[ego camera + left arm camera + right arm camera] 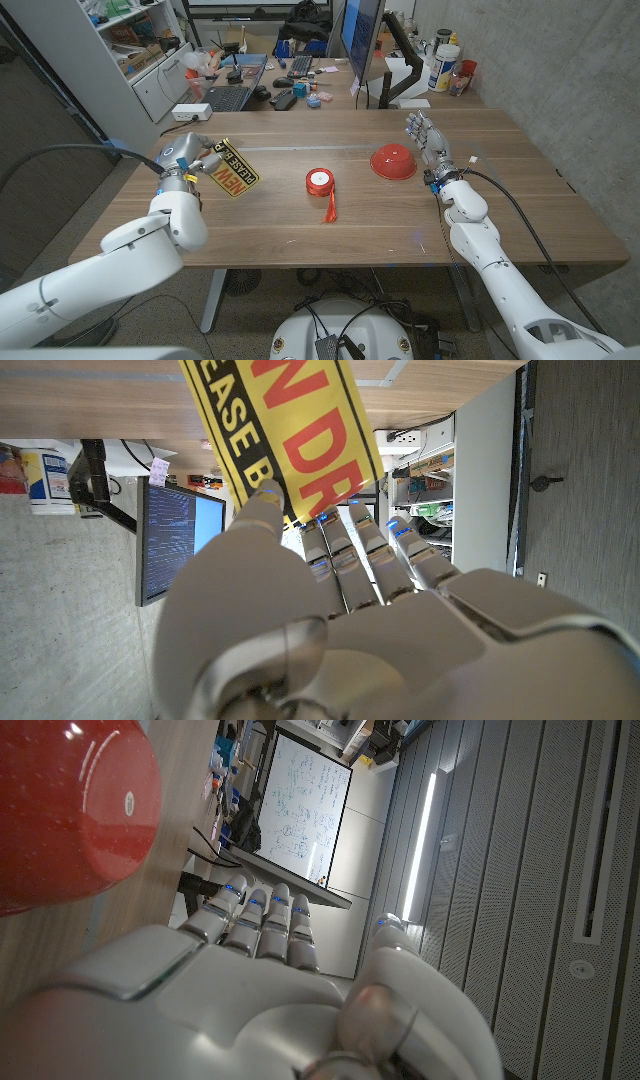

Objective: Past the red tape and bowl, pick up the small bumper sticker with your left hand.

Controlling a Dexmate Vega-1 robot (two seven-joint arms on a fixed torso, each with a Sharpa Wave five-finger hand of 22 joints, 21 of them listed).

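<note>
In the head view, the left hand (pixel 186 157) is gripping the bumper sticker (pixel 232 171), a yellow and black strip with red lettering, at its near end. The sticker is sticking out from the hand toward the middle of the table (pixel 300 235), tilted, with its far end seeming to hang just above the wood, so the pick looks already made or nearly so. The red tape (pixel 319 181) is lying near the table's centre with a loose red tail trailing toward the robot, and the upturned red bowl (pixel 393 161) is sitting beyond it to the right; both are well apart from the sticker, which explains why the left arm is doing the reaching. The right hand (pixel 424 135) is standing just beside the bowl with its fingers straight and apart, holding nothing, apparently parked out of the way.

In the left wrist view, the left hand (pixel 330 610) is showing its palm side, its fingertips (pixel 262 500) pressing on the edge of the sticker (pixel 290 430), whose printed face is turned toward the camera. The thumb's side of the pinch is in view at the left.

In the right wrist view, the right hand (pixel 270 980) is holding its fingers extended side by side, empty, with the bowl (pixel 70 810) close alongside on the wood
</note>
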